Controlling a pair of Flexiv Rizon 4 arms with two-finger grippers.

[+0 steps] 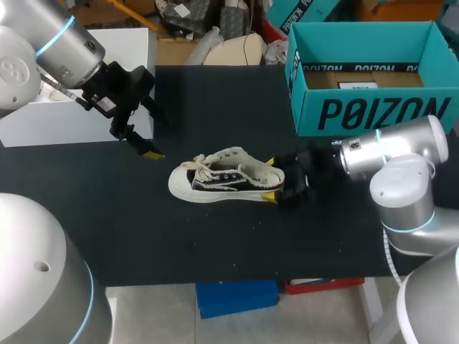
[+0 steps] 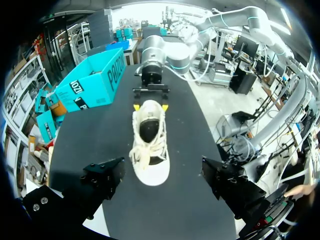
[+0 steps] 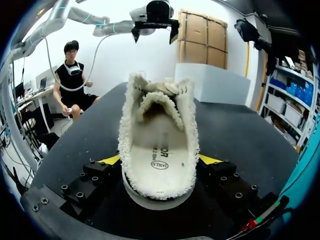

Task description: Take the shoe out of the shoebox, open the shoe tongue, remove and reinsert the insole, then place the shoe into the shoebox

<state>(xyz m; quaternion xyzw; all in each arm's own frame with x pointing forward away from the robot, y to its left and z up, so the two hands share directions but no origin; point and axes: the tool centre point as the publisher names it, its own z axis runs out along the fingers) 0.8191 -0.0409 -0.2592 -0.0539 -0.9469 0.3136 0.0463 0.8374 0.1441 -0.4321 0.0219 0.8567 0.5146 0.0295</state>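
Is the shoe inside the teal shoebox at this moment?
No, the shoe lies on its sole on the black table, outside the shoebox.

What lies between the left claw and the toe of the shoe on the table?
Nothing: only bare black table separates the left claw from the shoe, as the head view shows.

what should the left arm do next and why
Probably lower the left gripper, open and hovering off the toe, onto the tongue to pull it open: the right gripper clamps the shoe by its heel, and the insole sits inside.
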